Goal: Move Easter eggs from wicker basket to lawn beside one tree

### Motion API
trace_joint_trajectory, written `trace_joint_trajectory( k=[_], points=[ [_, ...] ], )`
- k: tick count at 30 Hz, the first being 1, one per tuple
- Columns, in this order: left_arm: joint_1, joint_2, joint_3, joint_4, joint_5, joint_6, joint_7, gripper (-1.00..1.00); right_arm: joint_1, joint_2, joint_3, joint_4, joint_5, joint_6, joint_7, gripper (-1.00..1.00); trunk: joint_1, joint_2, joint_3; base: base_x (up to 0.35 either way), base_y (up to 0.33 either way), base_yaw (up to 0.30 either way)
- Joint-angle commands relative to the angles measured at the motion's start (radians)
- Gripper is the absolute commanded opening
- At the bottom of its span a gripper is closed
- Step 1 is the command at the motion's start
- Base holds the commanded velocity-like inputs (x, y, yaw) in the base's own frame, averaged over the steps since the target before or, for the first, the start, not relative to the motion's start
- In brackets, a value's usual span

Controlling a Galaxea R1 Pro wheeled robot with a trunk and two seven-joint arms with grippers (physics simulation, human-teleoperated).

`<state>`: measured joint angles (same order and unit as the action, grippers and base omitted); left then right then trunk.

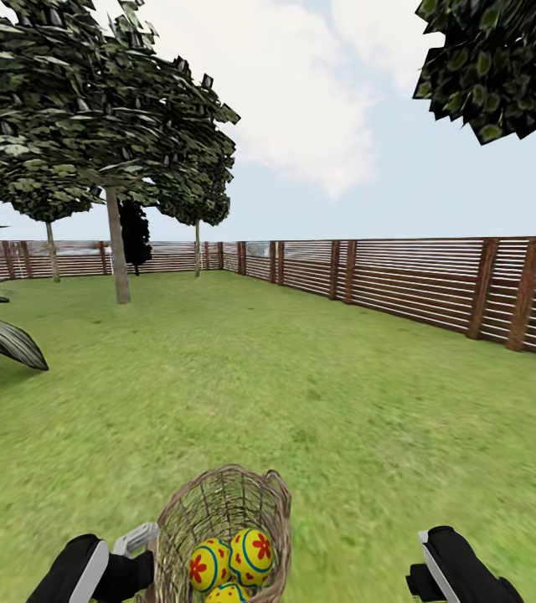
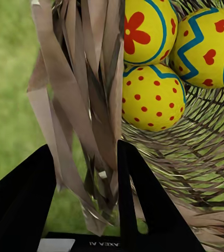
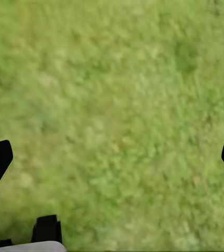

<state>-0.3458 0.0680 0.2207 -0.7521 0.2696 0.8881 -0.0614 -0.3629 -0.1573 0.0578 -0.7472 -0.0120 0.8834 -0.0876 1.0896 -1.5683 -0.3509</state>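
Note:
The brown wicker basket [image 1: 218, 502] is at the bottom centre of the head view, over the lawn [image 1: 301, 402]. Three yellow Easter eggs lie inside it, close together: one [image 1: 209, 565], a second [image 1: 252, 555] and a third [image 1: 226, 593]. My left gripper [image 1: 151, 544] is shut on the basket's left wall. The left wrist view shows the woven wall [image 2: 75, 79] pinched between the black fingers [image 2: 127, 173], with the eggs [image 2: 153, 97] just beyond. My right gripper [image 1: 435, 561] is to the basket's right, open [image 3: 114, 157] over bare grass.
A tree with a pale, slim trunk [image 1: 117, 243] stands ahead on the left. Two more trees [image 1: 51, 251] [image 1: 198, 247] and a black conifer [image 1: 134, 234] are by the slatted fence [image 1: 402, 280]. Palm leaves [image 1: 0, 335] reach in from the left. Open grass lies between.

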Motion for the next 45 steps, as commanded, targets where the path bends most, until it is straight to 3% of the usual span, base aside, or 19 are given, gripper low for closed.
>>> trace_joint_trajectory(
  k=[1,22,45],
  points=[
    [-0.001,-0.001,0.003,-0.001,0.013,0.005,-0.008,-1.00,-0.001,-0.001,0.005,-0.001,-0.002,0.005,-0.005,1.00,0.001,-0.001,-0.001,0.334,0.000,0.000],
    [-0.001,-0.001,0.003,-0.001,0.013,0.006,-0.008,-1.00,-0.001,-0.002,0.005,0.000,-0.002,0.006,-0.004,1.00,0.001,-0.001,-0.001,0.334,0.000,-0.001],
    [-0.001,-0.002,0.005,-0.001,0.013,0.006,-0.008,-1.00,-0.001,-0.002,0.005,0.000,-0.004,0.012,-0.003,1.00,0.001,-0.001,0.000,0.334,0.000,-0.278]
  ],
)
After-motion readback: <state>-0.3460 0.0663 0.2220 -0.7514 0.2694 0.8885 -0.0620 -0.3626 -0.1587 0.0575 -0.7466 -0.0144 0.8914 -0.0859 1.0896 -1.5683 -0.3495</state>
